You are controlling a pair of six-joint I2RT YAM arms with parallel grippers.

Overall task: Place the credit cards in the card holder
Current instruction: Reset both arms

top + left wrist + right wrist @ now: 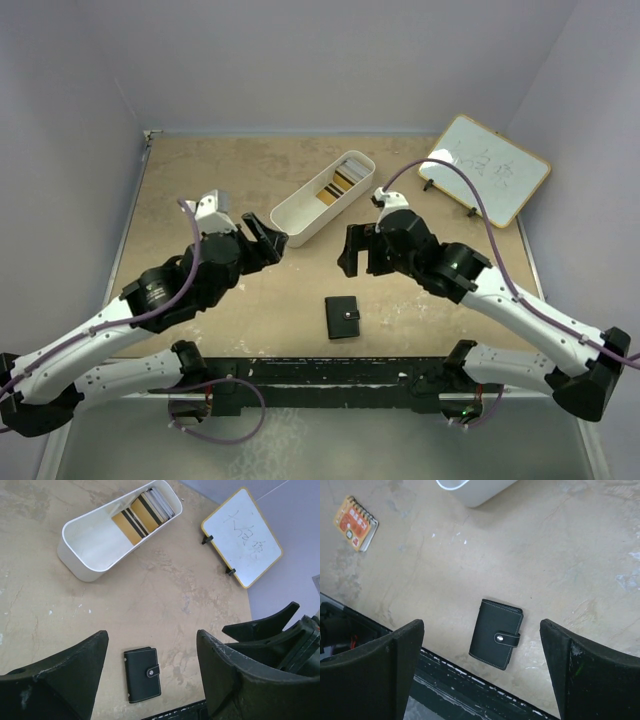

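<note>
The card holder [343, 317] lies flat and snapped closed near the table's front edge, between the two arms; it also shows in both wrist views as the card holder [142, 674] [496, 633]. The credit cards [345, 178] [145, 510] stand stacked at the far end of a long white tray [300, 215] [85, 545]. My left gripper [268, 238] [151, 637] hovers open above the table, left of the holder, with nothing in it. My right gripper [358, 252] [481, 625] hangs open above the holder, also with nothing in it.
A yellow-framed whiteboard [485, 168] [242, 536] leans at the back right. A small orange spiral notebook [355, 522] lies on the table to the left. The black rail of the arm bases [330, 375] runs just in front of the holder.
</note>
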